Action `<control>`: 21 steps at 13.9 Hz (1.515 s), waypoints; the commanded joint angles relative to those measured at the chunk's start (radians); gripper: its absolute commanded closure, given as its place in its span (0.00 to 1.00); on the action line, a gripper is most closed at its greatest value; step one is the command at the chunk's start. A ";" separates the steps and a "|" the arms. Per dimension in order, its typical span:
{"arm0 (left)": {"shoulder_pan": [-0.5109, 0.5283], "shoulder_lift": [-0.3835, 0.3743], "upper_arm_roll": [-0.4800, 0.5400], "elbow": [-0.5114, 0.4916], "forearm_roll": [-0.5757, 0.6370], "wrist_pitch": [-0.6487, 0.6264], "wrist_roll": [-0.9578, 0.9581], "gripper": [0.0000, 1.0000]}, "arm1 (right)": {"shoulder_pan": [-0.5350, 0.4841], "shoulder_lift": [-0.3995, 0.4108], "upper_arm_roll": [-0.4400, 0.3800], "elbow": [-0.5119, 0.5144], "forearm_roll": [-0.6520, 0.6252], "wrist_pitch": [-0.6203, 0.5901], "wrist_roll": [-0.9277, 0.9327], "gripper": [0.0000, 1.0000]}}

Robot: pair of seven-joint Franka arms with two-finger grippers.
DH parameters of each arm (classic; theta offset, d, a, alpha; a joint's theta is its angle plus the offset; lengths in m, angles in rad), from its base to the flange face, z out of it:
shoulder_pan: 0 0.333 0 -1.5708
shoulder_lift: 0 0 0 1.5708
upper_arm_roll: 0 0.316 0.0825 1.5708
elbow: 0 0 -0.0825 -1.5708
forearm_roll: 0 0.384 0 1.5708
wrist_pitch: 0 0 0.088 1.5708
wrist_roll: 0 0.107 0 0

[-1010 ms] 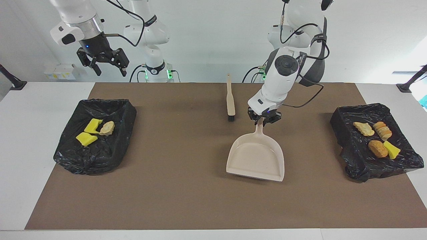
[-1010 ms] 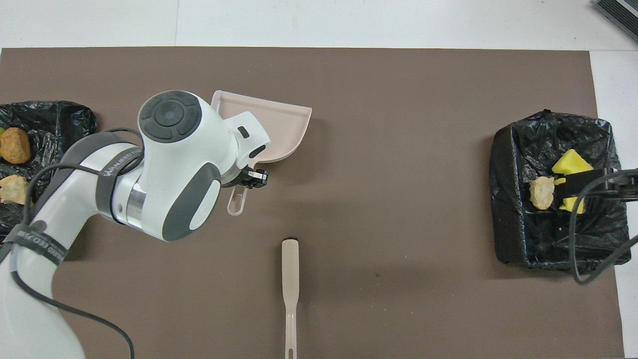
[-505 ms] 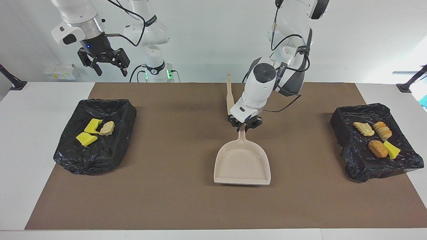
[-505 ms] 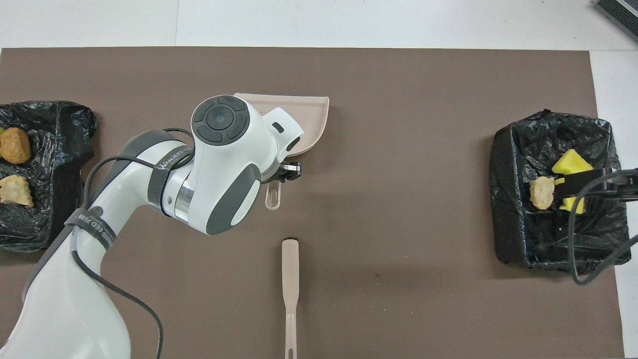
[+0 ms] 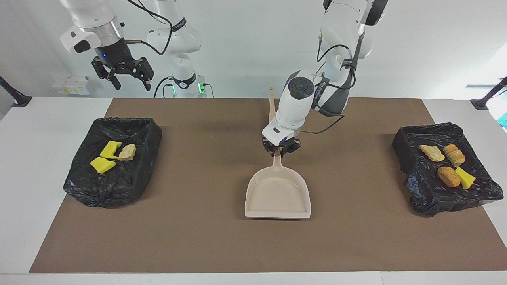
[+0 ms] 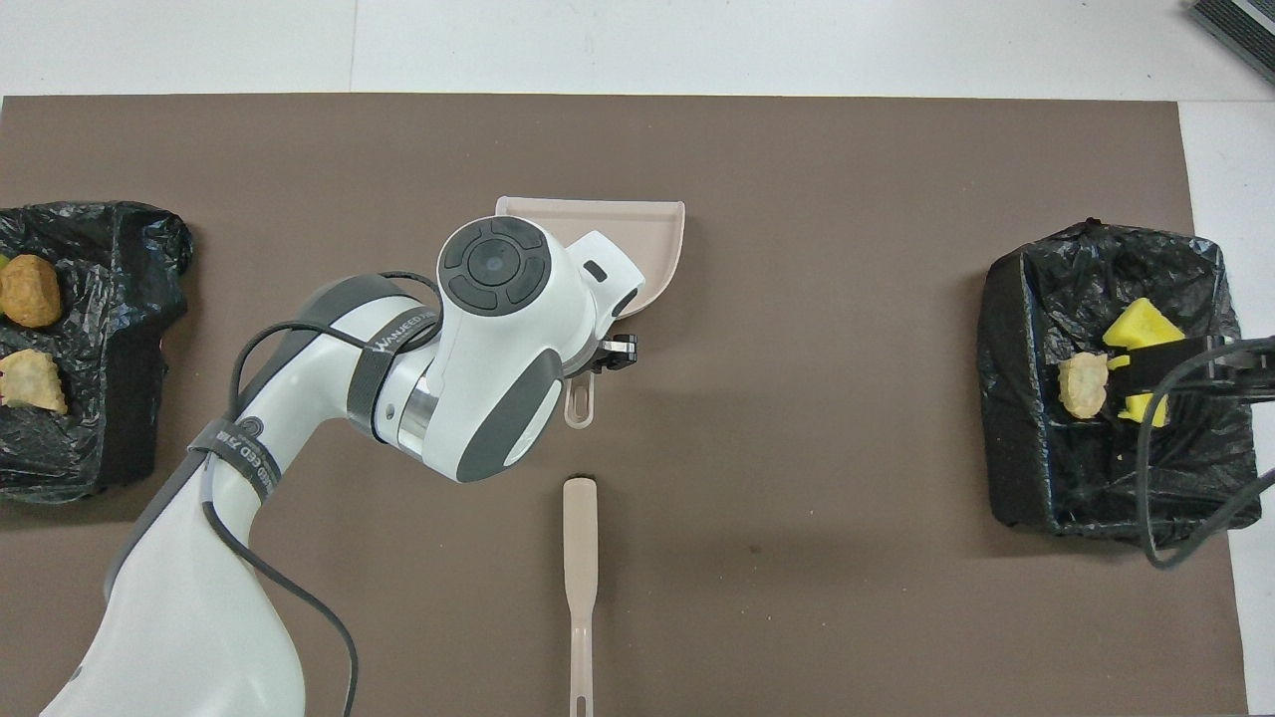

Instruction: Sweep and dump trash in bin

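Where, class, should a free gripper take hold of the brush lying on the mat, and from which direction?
Grip the brush on its narrow handle, coming straight down from above: it lies flat with bare mat either side, and the handle end points toward the robots.

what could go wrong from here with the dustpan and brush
1. The left pincer grips the dustpan only by its thin handle, so the pan might twist or slip as it is set down.
2. The brush lies close to the pan's handle end; lowering the arm there could knock it.
3. The right pincer hangs open over the bin at its end, and its cable could snag the black liner.
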 commanded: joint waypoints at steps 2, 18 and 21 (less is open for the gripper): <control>-0.023 0.023 0.021 0.017 -0.007 0.023 -0.019 1.00 | -0.016 -0.027 0.001 -0.051 -0.002 0.017 0.008 0.00; -0.010 0.019 0.024 -0.012 -0.001 0.023 -0.017 0.82 | -0.010 -0.017 0.002 -0.050 0.012 0.013 0.008 0.00; -0.010 0.019 0.024 -0.012 -0.001 0.029 -0.010 0.80 | -0.010 -0.017 0.002 -0.050 0.012 0.013 0.008 0.00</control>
